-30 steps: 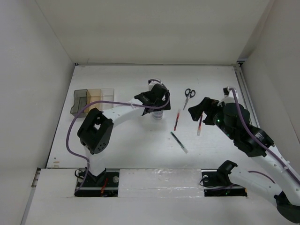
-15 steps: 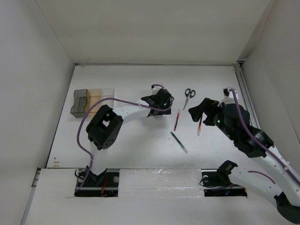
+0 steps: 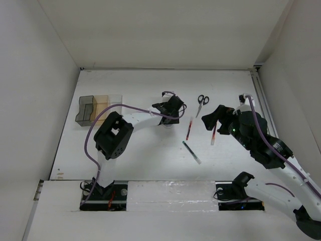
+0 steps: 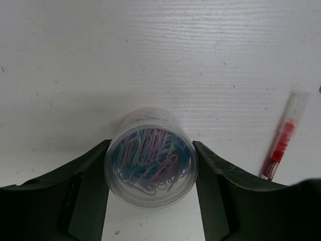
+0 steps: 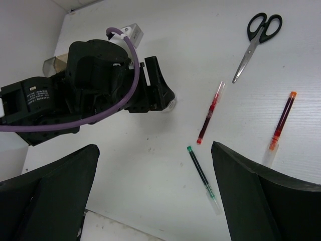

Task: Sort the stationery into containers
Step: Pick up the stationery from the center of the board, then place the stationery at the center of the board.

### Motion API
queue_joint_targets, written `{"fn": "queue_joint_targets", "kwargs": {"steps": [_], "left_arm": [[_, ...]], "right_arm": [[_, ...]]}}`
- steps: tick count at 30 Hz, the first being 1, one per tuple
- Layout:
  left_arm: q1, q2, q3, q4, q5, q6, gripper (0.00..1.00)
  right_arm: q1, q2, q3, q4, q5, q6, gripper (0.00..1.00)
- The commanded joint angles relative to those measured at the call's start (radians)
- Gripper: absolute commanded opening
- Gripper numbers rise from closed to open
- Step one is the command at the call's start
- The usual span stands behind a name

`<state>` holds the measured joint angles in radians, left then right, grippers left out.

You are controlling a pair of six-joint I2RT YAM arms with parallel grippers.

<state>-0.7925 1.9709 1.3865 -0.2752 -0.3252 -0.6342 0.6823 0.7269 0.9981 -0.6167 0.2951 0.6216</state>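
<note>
My left end effector (image 4: 150, 146) is clamped across the round tub of paper clips (image 4: 150, 168), which stands on the surface (image 4: 150, 50) near a red pen (image 4: 281, 145), and its slick curved wall could squirt free if my grip sits off-centre.

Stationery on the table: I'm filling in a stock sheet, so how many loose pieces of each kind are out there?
scissors: 1
red pens: 2
dark pen: 1
tub of paper clips: 1
Total: 5
</note>
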Motion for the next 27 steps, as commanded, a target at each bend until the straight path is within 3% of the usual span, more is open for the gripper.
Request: {"fn": "queue_joint_targets", "kwargs": {"steps": [1,9,16,20,24,27], "left_arm": [[-0.001,-0.016,0.058,-0.050,-0.031,-0.012,0.00],[0.087,-0.242,0.150,-0.162,-0.080,0.028,0.00],[0.390,-0.354,0.281,-0.314,-0.127,-0.016,0.00],[0.647,-0.363,0.296,-0.348,-0.028,-0.006,0.00],[0.778,-0.372,0.275,-0.328,0.029,0.034,0.00],[0.779,-0.351,0.275,-0.328,0.020,0.056,0.00]], "right_arm": [[0.006,-0.009,0.004,0.058,0.009,-0.005,1.00],[0.006,-0.018,0.004,0.058,-0.001,-0.005,1.00],[0.006,-0.003,-0.018,0.103,-0.048,-0.005,1.00],[0.006,0.009,-0.018,0.136,-0.089,-0.014,1.00],[0.006,0.009,-0.061,0.178,-0.125,-0.014,1.00],[0.006,0.009,-0.072,0.199,-0.137,-0.014,1.00]]}}
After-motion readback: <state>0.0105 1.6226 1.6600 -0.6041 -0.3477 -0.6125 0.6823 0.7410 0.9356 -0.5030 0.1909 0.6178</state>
